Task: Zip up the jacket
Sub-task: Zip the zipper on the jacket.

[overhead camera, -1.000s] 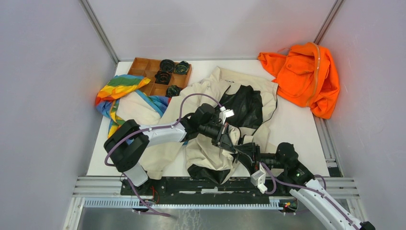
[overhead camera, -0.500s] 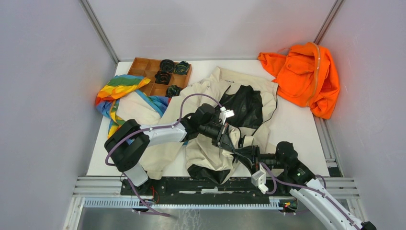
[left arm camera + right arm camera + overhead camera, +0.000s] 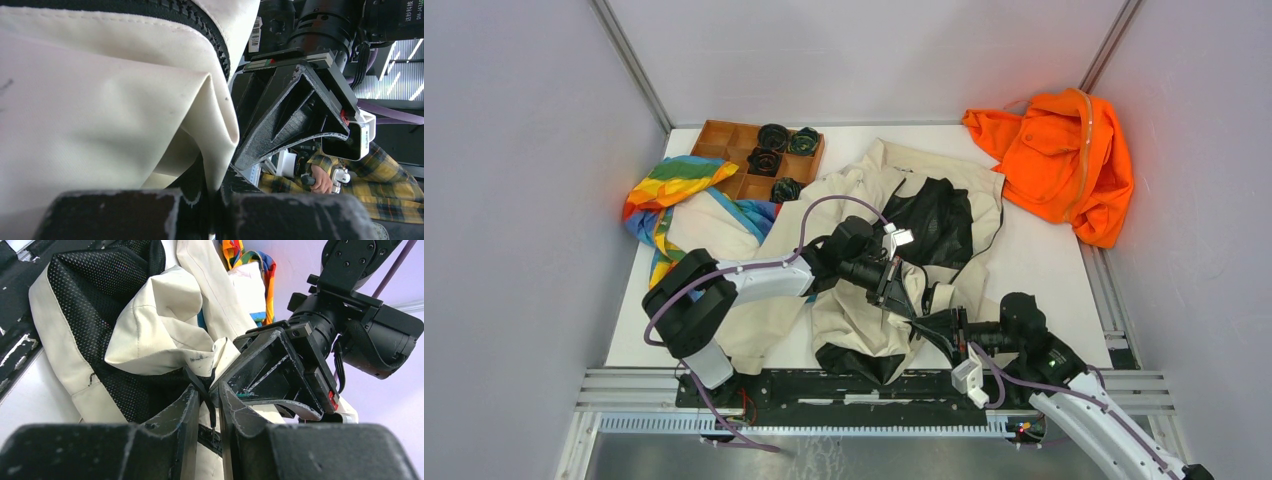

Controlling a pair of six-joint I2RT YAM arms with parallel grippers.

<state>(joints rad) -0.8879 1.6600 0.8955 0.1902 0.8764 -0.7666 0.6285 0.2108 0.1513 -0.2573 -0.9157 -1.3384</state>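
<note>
Vs. a sec ago the right gripper (image 3: 206,412) had narrowed a lot & shifted slightly toward the near edge. The left arm, the jacket & the rest looked unchanged in the top view. Its fingers (image 3: 185,410) stood close together w/ only a slim gap. A thin dark strip from the zip edge of the large cream fabric jacket with black mesh lining (image 3: 860,185) ran btwn them; couldn't tell whether it was pinched. The left gripper (image 3: 212,202) was clamped tight on a fold of the cream cloth, just below the dark zipper teeth (image 3: 200,20). Its tips sat almost nose to nose w/ the right one's.

The right arm came in from the near right corner, forearm low over the white table (image 3: 1044,265), gripper pointing left. The left arm rose from the near left, bent at the elbow & reached right across the cloth, gripper angled right & toward the near edge.

The jacket lay spread mid-table, front open, lining showing, hem bunched near the base rail. Bunched cream folds around both grippers hid most of the zip from above.

A bright orange garment (image 3: 1059,160) lay crumpled at the far right, apart from the jacket. A rainbow-striped cloth (image 3: 669,185) lay at the left, touching one cream sleeve. Beside it at the far left sat a brown wooden compartment tray (image 3: 724,135) w/ dark rolled items (image 3: 773,136) in some cells.
</note>
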